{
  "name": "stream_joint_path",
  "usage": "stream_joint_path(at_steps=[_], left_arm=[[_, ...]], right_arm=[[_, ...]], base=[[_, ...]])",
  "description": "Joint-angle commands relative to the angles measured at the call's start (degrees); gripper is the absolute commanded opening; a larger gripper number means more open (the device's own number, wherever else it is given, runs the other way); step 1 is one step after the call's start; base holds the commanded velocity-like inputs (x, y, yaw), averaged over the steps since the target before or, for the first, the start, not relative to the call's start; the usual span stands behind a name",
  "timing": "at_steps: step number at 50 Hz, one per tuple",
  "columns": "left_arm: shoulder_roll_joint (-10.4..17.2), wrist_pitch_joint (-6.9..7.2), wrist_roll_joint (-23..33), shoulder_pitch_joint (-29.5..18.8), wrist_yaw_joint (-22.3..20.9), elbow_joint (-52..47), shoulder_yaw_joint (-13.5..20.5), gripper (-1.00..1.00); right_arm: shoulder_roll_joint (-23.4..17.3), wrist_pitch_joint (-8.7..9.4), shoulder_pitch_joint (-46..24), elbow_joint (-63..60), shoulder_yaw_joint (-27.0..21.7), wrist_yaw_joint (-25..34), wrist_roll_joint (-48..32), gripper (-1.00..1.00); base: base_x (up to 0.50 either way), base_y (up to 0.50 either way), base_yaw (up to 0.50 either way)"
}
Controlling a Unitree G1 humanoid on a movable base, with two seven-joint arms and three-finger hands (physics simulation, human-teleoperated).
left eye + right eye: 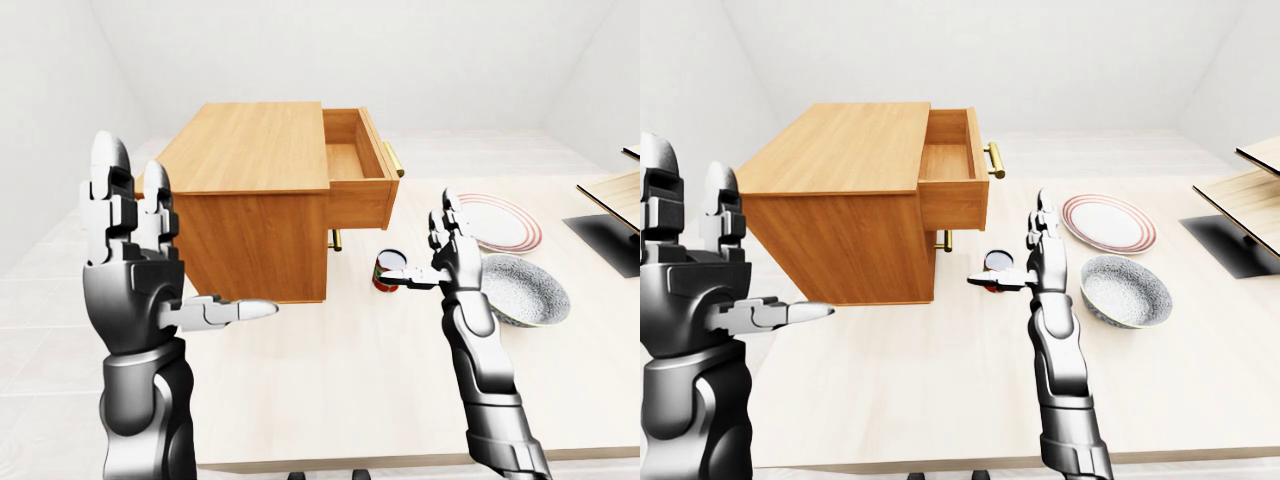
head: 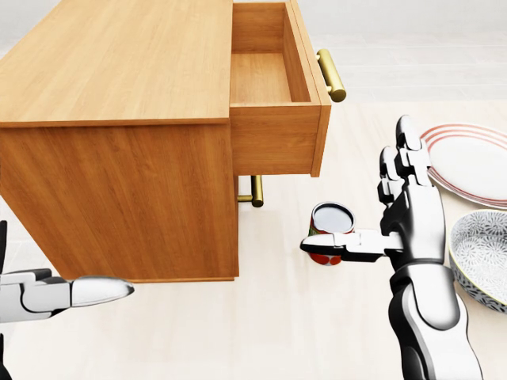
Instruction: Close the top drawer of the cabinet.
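A wooden cabinet (image 1: 250,200) stands on the table at the left of the views. Its top drawer (image 2: 273,95) is pulled out to the right, empty inside, with a brass handle (image 2: 331,75) on its face. A second brass handle (image 2: 255,191) shows below it. My right hand (image 2: 400,214) is open, fingers upright, thumb pointing left, to the right of and below the drawer face, apart from it. My left hand (image 1: 130,260) is open and raised at the left, beside the cabinet's near side, touching nothing.
A red can (image 2: 331,233) stands on the table just behind my right thumb. A speckled bowl (image 1: 522,288) and a red-rimmed plate (image 1: 500,222) lie to the right. A wooden shelf on a dark base (image 1: 615,215) stands at the far right edge.
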Motion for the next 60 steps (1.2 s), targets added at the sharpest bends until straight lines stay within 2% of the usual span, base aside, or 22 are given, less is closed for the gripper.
stream_joint_path(at_steps=[1,6,7,14,18,19,22,32,34,41,51,53,54,55,60], left_arm=[[0.1,0.00,-0.2,-0.8,0.3,-0.5,0.1,1.00],[0.2,0.00,-0.3,-0.8,0.3,-0.5,0.0,1.00],[0.8,0.00,1.5,-0.9,1.0,-0.4,-0.3,1.00],[0.4,0.00,0.6,-0.8,0.8,-0.7,0.5,1.00],[0.5,0.00,1.0,-0.6,0.9,-1.0,0.2,1.00],[0.9,0.00,1.2,-0.3,0.1,-1.0,-0.8,1.00],[0.5,0.00,0.9,-0.5,0.3,-1.2,0.2,1.00],[0.4,0.00,1.0,-0.4,0.2,-1.0,0.2,1.00],[0.2,0.00,1.1,-0.3,0.5,-1.2,0.3,1.00],[0.2,0.00,1.2,-0.2,0.6,-1.0,0.4,1.00],[0.2,0.00,1.0,-0.2,0.7,-0.9,0.4,1.00],[0.2,0.00,1.0,-0.2,0.7,-0.8,0.5,1.00],[0.2,0.00,1.0,-0.2,0.7,-0.8,0.5,1.00],[0.2,0.00,1.0,-0.2,0.7,-0.8,0.4,1.00],[0.2,0.00,0.9,-0.3,0.7,-0.9,0.5,1.00]], right_arm=[[-0.1,0.00,-0.3,0.5,0.3,-0.1,-0.3,1.00],[-0.1,0.00,-0.3,0.5,0.3,-0.1,-0.3,1.00],[-0.4,0.00,-0.4,2.3,1.0,1.0,-1.0,1.00],[-0.6,0.00,-3.2,7.0,0.6,1.2,-1.8,1.00],[-0.9,0.00,-4.9,7.9,0.6,1.2,-2.0,1.00],[-0.9,0.00,-7.3,9.2,0.5,0.8,-2.0,1.00],[-1.1,0.00,-8.7,9.4,0.7,0.4,-2.1,1.00],[-1.4,0.00,-9.2,10.1,0.5,0.3,-2.1,1.00],[-1.7,0.00,-12.0,11.2,0.9,0.3,-2.3,1.00],[-1.4,0.00,-13.9,13.7,1.3,0.2,-2.7,1.00],[-0.5,0.00,-19.1,25.3,2.1,0.7,-2.7,1.00],[-0.3,-1.22,-19.9,27.9,2.2,0.8,-2.7,1.00],[-0.4,-1.27,-19.9,28.0,2.2,0.8,-2.7,1.00],[-0.2,-2.43,-20.4,29.8,2.1,0.9,-2.6,1.00],[-0.2,-3.29,-20.8,31.2,2.3,1.0,-2.6,1.00]], base=[[0.00,0.00,0.00],[0.00,0.00,0.00],[0.00,0.00,0.00],[0.00,0.00,0.00],[0.00,0.00,0.00],[0.00,0.00,0.00],[0.00,0.00,0.00],[0.00,0.00,0.00],[0.00,0.00,0.00],[0.00,0.00,0.00],[0.00,0.00,0.00],[0.00,0.00,0.00],[0.00,0.00,0.00],[0.00,0.00,0.00],[0.00,0.00,0.00]])
